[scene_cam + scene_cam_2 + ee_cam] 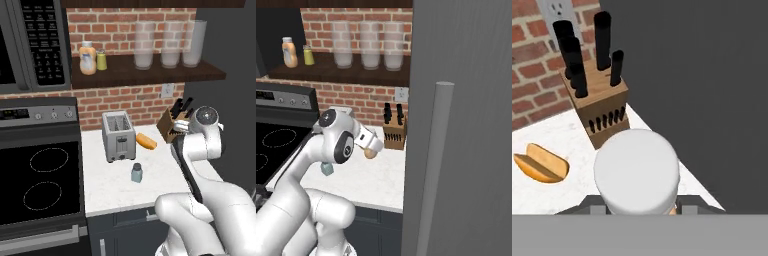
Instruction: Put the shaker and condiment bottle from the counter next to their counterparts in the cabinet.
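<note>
My gripper (637, 202) is shut on the condiment bottle (636, 176), whose round white cap faces the hand camera with a sliver of orange below it. From the right base, the gripper (367, 145) holds the bottle's orange end (371, 153) above the counter, in front of the knife block. The pale blue-grey shaker (136, 172) stands on the white counter, half hidden by my arm from the right (326, 169). On the dark cabinet shelf (150, 74) stand the counterparts: a wider orange bottle (88, 58) and a yellow-green shaker (101, 60).
A toaster (118, 136) and a bun (146, 141) lie at the counter's back. The knife block (597, 100) stands close ahead of the hand. Three tall glass jars (170, 45) fill the shelf's right. A dark grey panel (466, 125) walls the right; the stove (40, 175) is left.
</note>
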You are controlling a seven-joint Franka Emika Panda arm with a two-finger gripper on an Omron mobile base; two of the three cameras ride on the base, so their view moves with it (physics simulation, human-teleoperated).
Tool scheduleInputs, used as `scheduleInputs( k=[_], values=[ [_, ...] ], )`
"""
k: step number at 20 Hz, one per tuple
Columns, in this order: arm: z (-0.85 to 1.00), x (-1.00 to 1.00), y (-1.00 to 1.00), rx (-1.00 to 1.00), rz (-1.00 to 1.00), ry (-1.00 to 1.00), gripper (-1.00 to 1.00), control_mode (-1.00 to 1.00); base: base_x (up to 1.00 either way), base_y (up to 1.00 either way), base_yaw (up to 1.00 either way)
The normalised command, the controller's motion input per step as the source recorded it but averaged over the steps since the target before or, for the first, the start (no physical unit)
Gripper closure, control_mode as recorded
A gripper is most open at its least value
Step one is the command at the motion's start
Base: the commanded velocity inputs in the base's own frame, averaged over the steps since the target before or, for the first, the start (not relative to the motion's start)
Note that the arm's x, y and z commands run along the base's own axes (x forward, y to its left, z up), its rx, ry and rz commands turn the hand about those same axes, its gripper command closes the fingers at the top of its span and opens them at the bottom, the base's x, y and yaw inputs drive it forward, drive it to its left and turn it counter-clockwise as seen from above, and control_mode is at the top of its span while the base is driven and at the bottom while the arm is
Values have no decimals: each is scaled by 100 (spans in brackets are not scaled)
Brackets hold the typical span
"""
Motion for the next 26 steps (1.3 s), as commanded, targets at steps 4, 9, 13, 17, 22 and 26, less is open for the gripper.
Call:
scheduleInputs(
  k=[4,9,13,17,22,26],
  values=[
    [39,-19,0,-2,14,-12,100,-100,0,0,0],
    [44,-15,3,-3,15,-9,100,-100,0,0,0],
    [55,-1,16,-2,16,-1,100,-100,0,0,0],
    [59,0,27,-3,14,0,100,-100,0,0,0],
    [55,0,27,-4,11,0,100,-100,0,0,0],
    [49,-7,17,-2,10,0,100,-100,0,0,0]
  ],
)
